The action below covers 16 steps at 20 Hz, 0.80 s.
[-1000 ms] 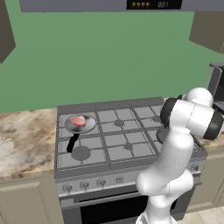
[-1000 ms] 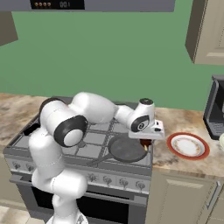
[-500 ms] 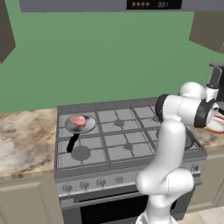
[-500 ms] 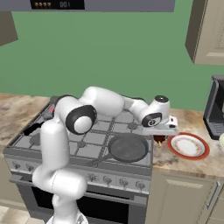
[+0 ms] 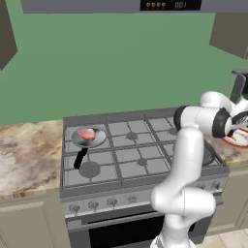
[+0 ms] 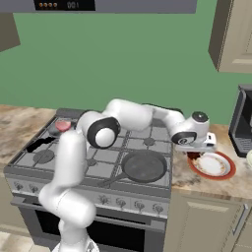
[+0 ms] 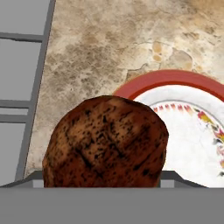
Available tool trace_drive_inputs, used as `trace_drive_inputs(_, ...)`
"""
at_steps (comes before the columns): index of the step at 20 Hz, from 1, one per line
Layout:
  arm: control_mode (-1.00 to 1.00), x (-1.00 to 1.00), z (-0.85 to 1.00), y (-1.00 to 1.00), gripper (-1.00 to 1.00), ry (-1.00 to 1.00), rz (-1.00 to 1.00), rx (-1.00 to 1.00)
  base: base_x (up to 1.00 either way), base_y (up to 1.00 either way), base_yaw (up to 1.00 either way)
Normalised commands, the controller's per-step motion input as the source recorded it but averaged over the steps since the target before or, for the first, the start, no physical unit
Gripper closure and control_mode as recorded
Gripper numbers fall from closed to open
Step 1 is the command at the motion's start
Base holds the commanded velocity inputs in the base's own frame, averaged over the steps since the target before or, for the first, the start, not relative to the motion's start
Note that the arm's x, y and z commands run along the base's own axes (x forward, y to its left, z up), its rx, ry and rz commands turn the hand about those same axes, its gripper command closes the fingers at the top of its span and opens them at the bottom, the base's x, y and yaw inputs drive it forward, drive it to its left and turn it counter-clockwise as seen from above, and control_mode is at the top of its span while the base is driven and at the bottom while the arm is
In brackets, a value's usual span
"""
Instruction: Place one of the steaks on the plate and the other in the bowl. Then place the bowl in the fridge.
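My gripper [image 6: 195,150] is shut on the dark brown steak [image 7: 107,142] and hangs just above the left rim of the red-rimmed white plate [image 6: 227,172] on the counter right of the stove. In the hand view the steak sits in front of the plate's rim [image 7: 175,80], partly over it. The pale pink steak [image 5: 86,133] lies in a small grey pan at the stove's back left, and it also shows in the right base view [image 6: 63,125]. A pale edge at the far right may be the bowl [image 6: 249,158]. The fridge is out of view.
An empty dark pan [image 6: 143,166] with a black handle sits on the stove's front right burner. A dark coffee machine [image 6: 243,123] stands behind the plate. Marble counter [image 5: 29,155] runs left of the stove.
The arm has swung right from above the front-right pan to the plate's left rim, carrying the dark steak. The pink steak and pans have not moved.
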Motion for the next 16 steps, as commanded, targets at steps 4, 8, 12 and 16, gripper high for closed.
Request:
trace_drive_inputs(4, -1.0, 0.0, -0.29, -0.31, 1.0, -0.15, 0.0, 0.0, 0.0, 0.0, 0.0)
trace_drive_inputs(8, -1.0, 0.04, -0.27, -0.21, 1.0, -0.09, 0.0, 0.0, 0.0, 0.0, 0.0)
trace_drive_inputs(12, -1.0, 0.3, -0.17, -0.21, -1.0, -0.04, 0.03, 0.0, 0.0, 0.0, 0.0)
trace_drive_inputs(16, -1.0, 0.47, -0.2, -0.16, -1.0, -0.07, 0.07, 0.0, 0.0, 0.0, 0.0)
